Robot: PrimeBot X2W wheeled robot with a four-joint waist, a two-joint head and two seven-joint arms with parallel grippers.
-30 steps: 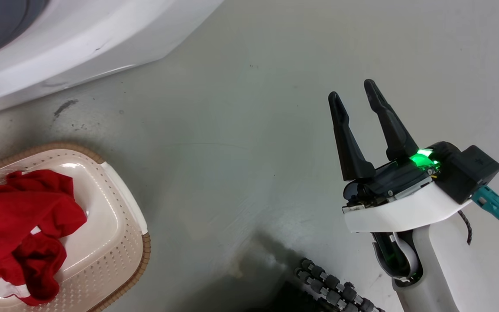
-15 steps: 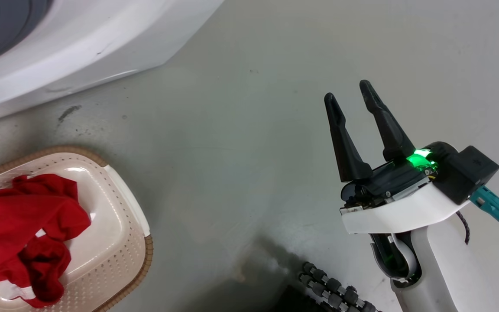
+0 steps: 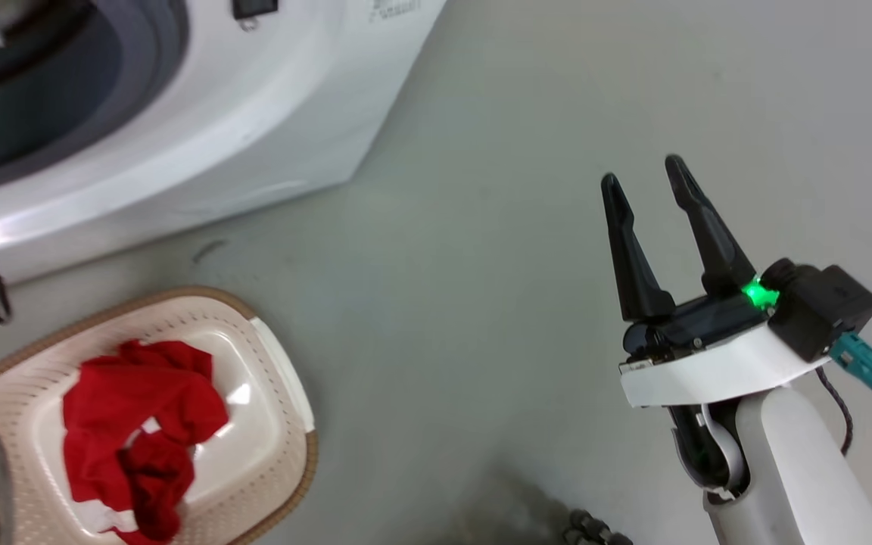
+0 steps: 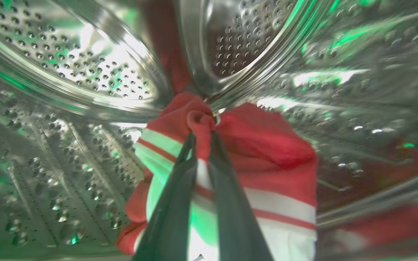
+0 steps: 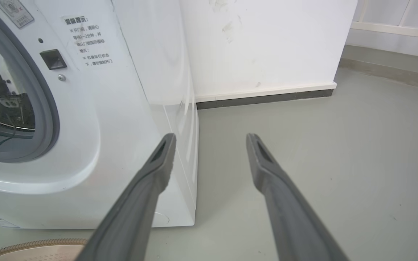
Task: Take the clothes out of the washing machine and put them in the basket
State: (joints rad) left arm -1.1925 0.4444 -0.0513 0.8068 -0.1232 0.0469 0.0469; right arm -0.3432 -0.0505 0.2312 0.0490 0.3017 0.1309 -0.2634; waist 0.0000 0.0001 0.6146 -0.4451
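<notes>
Left claw [image 4: 201,135] is inside the steel drum [image 4: 85,72] of the washing machine [image 3: 254,113], pinching a fold of the red-and-white striped garment [image 4: 278,163]. Right claw [image 3: 644,170] is spread and empty above the floor [image 3: 443,303], right of the machine. Plain red garment [image 3: 141,409] lies in the basket [image 3: 284,386], near left on the floor.

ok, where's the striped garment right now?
Left wrist view, centre: the striped garment lies inside the steel drum, with a fold of it pinched by the left end effector.
</notes>
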